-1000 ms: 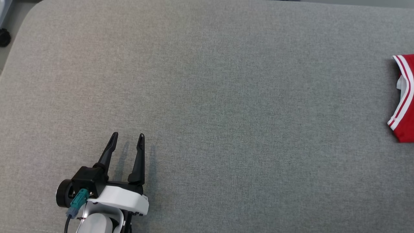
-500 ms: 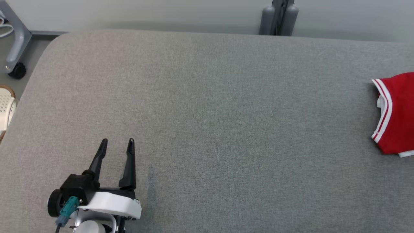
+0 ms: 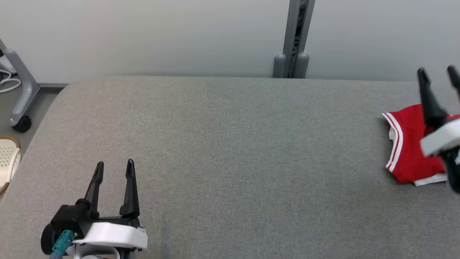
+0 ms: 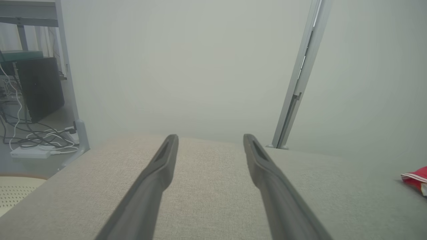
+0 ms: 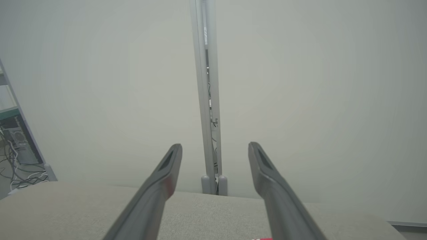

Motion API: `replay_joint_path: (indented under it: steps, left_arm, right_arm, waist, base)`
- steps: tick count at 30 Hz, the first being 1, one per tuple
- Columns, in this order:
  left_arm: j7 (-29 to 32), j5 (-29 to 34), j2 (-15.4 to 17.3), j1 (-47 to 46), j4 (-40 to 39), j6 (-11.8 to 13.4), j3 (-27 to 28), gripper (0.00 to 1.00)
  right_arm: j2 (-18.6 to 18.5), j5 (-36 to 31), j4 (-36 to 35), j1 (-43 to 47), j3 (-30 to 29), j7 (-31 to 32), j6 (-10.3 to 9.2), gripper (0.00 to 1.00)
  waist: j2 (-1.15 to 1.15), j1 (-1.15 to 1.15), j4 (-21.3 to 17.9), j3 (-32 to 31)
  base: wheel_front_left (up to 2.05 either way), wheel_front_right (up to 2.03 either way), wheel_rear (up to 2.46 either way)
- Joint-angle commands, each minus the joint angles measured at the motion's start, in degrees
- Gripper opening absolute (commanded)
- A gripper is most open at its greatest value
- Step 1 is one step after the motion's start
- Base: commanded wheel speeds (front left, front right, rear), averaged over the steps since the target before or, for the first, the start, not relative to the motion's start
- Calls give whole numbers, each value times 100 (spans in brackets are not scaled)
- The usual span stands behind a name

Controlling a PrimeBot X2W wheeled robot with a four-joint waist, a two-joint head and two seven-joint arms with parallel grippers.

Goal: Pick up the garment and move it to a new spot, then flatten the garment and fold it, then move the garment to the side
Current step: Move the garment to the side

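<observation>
The garment [image 3: 406, 151], red with white stripes, lay as a small compact heap near the right end of the grey table [image 3: 230, 144]. It could not be told from here if it was folded neatly or only bunched. The right arm [image 3: 440, 142] hung above it, its jaws apart and holding nothing. They pointed toward the far wall [image 3: 179, 36], past the cloth and not down at it. The left arm [image 3: 107, 235] was well apart from the garment, low over the near left part of the table, its jaws also apart and empty.

The step in hand seemed to be the drawing back of the right arm, up and away from the garment. If the garment had to be picked up later, the arm should probably tip its jaws downward first, then come down over the striped edge, where the layers look thick enough to pinch. The jaws should close on all layers together and not press deep into the soft cover. A lift straight up, before any sideways carry, would likely keep the cloth from dragging and opening.
</observation>
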Motion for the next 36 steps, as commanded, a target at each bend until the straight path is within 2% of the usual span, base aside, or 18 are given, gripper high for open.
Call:
replay_joint_path:
  steps: [1, 3, 6, 7, 10, 12, 15, 19, 24, 36]
  left_arm:
    - [-26, -55, 24, 90, -49, 22, -6, 100]
    - [-26, -107, 25, 143, -108, 51, -7, 100]
    - [-25, -178, 17, 252, -180, 113, 36, 100]
    - [-25, -178, 17, 252, -180, 113, 36, 100]
    - [-26, -167, 22, 362, -206, 71, 9, 100]
    - [-26, -182, 25, 414, -219, 55, -3, 100]
    - [-26, -233, 21, 533, -236, 77, 12, 100]
    - [-26, -148, 25, 655, -345, -78, -64, 100]
    - [-26, -128, 21, 772, -472, -71, -124, 100]
    - [-26, -93, 23, 828, -582, -34, -173, 100]
  right_arm:
    - [305, -318, -547, 642, -601, -21, 0, 100]
    - [684, -596, -1064, 1381, -1203, -19, -1, 100]
    - [1241, -1036, -1830, 2158, -1630, -21, 0, 100]
    - [1241, -1036, -1830, 2158, -1630, -21, 0, 100]
    - [1857, -1281, -2416, 2879, -1942, -21, 0, 100]
    - [2014, -1808, -2716, 3290, -1783, -21, 0, 100]
    - [2400, -2149, -2903, 3757, -1795, -22, 1, 100]
    - [2645, -2455, -2999, 4086, -1838, -22, 0, 100]
    - [2727, -2726, -2939, 4215, -1880, -22, -1, 100]
    - [2820, -2777, -2903, 4221, -1993, -22, 0, 100]
  waist:
    - [0, 0, -46, -143]
    - [0, 0, -39, -230]
    - [0, 0, -116, -270]
    - [0, 0, -116, -270]
    - [0, 0, -180, -313]
    - [0, 0, -209, -317]
    - [0, 0, -319, -295]
    - [0, 0, -418, -258]
    - [0, 0, -463, -231]
    - [0, 0, -442, -311]
  base:
    - [0, 0, 0]
    - [0, 0, 0]
    - [0, 0, 0]
    - [0, 0, 0]
    - [0, 0, 0]
    - [0, 0, 0]
    - [0, 0, 0]
    - [0, 0, 0]
    - [0, 0, 0]
    - [0, 0, 0]
